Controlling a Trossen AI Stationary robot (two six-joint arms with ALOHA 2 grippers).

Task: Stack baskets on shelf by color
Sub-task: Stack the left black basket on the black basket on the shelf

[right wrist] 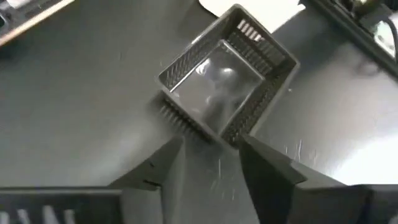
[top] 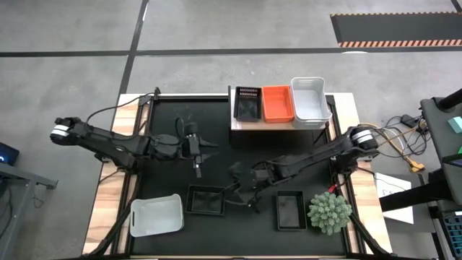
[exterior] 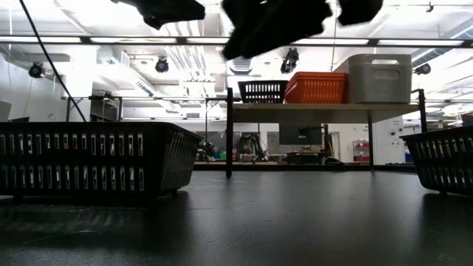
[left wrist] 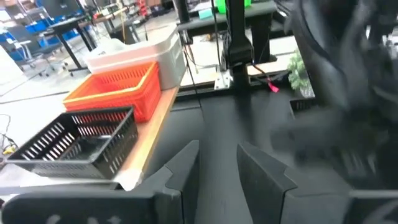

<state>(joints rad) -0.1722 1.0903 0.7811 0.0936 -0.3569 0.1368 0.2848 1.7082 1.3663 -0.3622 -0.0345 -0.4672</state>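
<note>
Above black basket (right wrist: 225,84) — right fingers (right wrist: 158,165) apart, empty

The right gripper (right wrist: 210,163) hangs above the black tabletop mat (right wrist: 81,99), its two dark fingers (right wrist: 268,168) parted with a clear gap between them and nothing held. Just beyond the fingertips sits a black rectangular plastic basket with slotted walls (right wrist: 227,78), turned at an angle to the gripper, its open top facing up and its glossy floor catching light. Past the basket's far corner lies the edge of a white object (right wrist: 249,7), too little visible to identify.
</note>
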